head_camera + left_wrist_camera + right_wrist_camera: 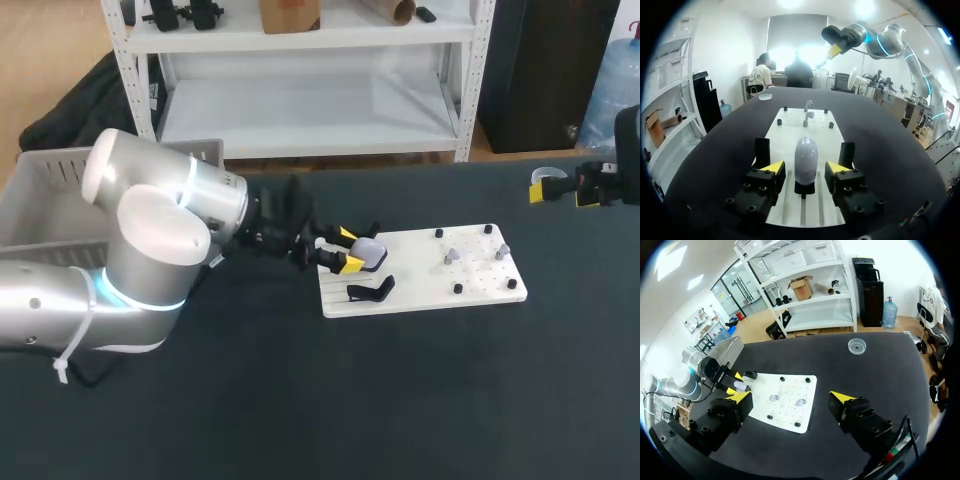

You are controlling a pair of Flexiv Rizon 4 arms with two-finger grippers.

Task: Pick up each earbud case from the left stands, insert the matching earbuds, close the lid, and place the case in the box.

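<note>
Now L fingers (771, 167) apart astride case (806, 159), seemingly no contact; R fingers (742, 396) apart too.

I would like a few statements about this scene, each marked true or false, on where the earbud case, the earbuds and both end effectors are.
1. The earbud case stands inside the open left end effector, untouched by it. True.
2. The right end effector holds an earbud. False: it is open and empty, away from the white board.
3. Two earbuds lie on the white board. True.
4. The earbud case is already in the box. False: it is on its stand on the board.
5. The second stand carries another case. False: it is empty.
</note>
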